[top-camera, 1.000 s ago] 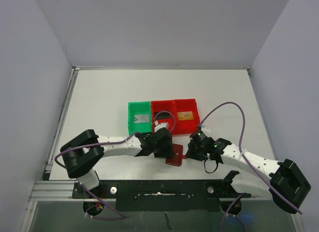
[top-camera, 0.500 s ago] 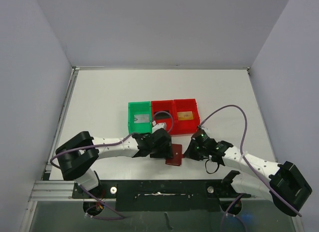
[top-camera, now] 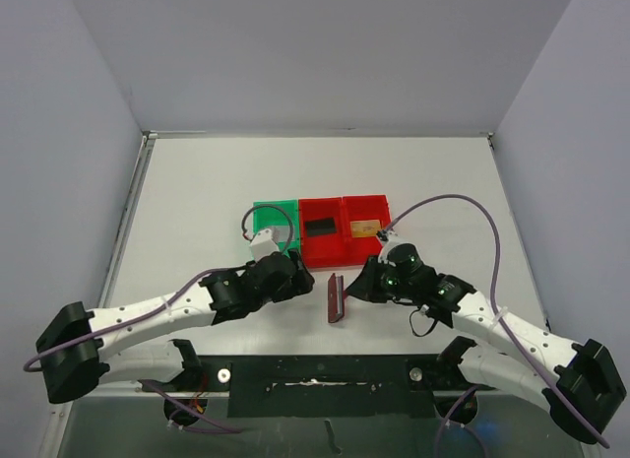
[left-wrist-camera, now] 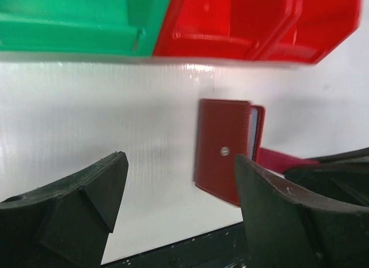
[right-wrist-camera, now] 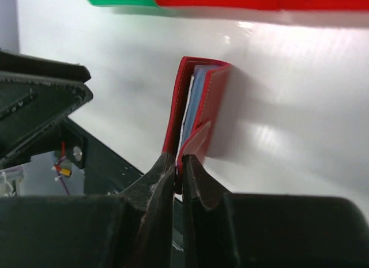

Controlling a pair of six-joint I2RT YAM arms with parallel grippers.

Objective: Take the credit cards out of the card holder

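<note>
White table (top-camera: 197,202), grey walls. Right gripper (right-wrist-camera: 179,164): pinched shut on the card holder (right-wrist-camera: 199,101), which is held up in the air near the red bins (top-camera: 323,253). Left gripper (left-wrist-camera: 181,176): jaws wide, empty, just beside it. Likely risk: the thin pinch slips and the holder falls. Both arms reach low, angled inward.

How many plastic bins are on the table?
3, in one row: the green bin at the left, partly behind the left arm; the middle red bin; the right red bin.
</note>
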